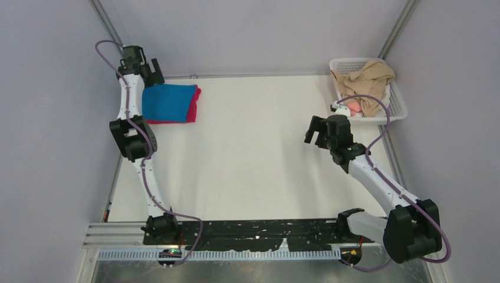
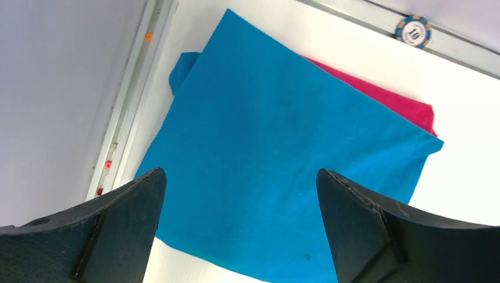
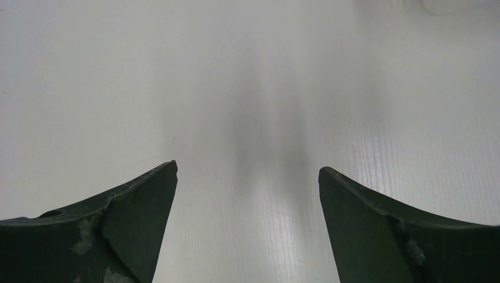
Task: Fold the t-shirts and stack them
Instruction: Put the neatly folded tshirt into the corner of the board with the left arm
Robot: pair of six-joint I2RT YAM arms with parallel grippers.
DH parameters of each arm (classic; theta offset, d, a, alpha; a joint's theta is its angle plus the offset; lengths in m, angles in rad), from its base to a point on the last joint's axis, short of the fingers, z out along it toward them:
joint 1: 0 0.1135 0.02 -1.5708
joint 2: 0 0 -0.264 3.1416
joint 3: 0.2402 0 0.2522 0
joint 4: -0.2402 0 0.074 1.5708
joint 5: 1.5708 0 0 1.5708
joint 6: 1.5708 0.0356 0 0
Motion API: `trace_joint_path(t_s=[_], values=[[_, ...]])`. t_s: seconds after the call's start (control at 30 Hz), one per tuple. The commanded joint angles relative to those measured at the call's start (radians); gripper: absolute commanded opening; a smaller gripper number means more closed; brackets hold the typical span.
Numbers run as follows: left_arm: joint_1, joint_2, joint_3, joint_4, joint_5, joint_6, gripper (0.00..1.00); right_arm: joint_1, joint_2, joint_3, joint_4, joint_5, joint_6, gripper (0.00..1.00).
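Note:
The bright blue t-shirt [image 1: 168, 102] lies folded at the table's far left, on top of the folded crimson t-shirt [image 1: 195, 105], whose edge shows along the right side. In the left wrist view the blue shirt [image 2: 277, 153] fills the middle and the crimson one [image 2: 389, 100] peeks out beyond it. My left gripper [image 1: 154, 72] hovers over the stack's far left corner, open and empty [image 2: 240, 177]. My right gripper [image 1: 315, 130] is open and empty over bare table at the right [image 3: 247, 171].
A white basket [image 1: 396, 112] at the far right corner holds tan and pink cloth [image 1: 365, 79]. A metal rail [image 2: 127, 112] runs along the table's left edge. A round numbered chip [image 2: 413, 29] sits on the back rail.

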Motion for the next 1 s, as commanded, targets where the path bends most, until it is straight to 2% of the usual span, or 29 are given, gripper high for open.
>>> trace_joint_path(t_s=[0.0, 0.13, 0.2, 0.23, 0.3, 0.37, 0.47, 0.57, 0.7, 0.97], values=[[-0.002, -0.082, -0.006, 0.045, 0.101, -0.005, 1.00, -0.002, 0.017, 0.045, 0.037, -0.003, 0.007, 0.95], [-0.063, -0.107, -0.029, -0.023, 0.203, 0.169, 1.00, -0.001, 0.024, 0.035, 0.047, -0.006, 0.010, 0.95], [-0.130, -0.118, -0.054, -0.075, 0.109, 0.325, 1.00, -0.002, 0.027, 0.029, 0.052, -0.010, 0.013, 0.95], [-0.169, -0.126, -0.087, -0.081, 0.009, 0.400, 1.00, -0.001, 0.029, 0.027, 0.054, -0.013, 0.014, 0.95], [-0.233, -0.143, -0.168, -0.046, -0.154, 0.500, 0.99, -0.002, 0.032, 0.025, 0.054, -0.016, 0.014, 0.95], [-0.285, -0.159, -0.242, -0.005, -0.219, 0.561, 1.00, -0.002, 0.033, 0.022, 0.055, -0.017, 0.013, 0.95], [-0.318, -0.170, -0.288, -0.015, -0.165, 0.586, 0.99, -0.002, 0.033, 0.019, 0.054, -0.012, 0.006, 0.95], [-0.338, -0.136, -0.273, -0.025, -0.214, 0.601, 1.00, -0.001, 0.029, 0.018, 0.046, -0.003, -0.001, 0.95], [-0.344, -0.095, -0.263, -0.025, -0.257, 0.606, 0.88, -0.002, 0.024, 0.009, 0.047, 0.010, -0.007, 0.95], [-0.344, -0.069, -0.269, -0.009, -0.278, 0.622, 0.84, -0.002, 0.051, 0.017, 0.046, 0.006, -0.008, 0.95]])
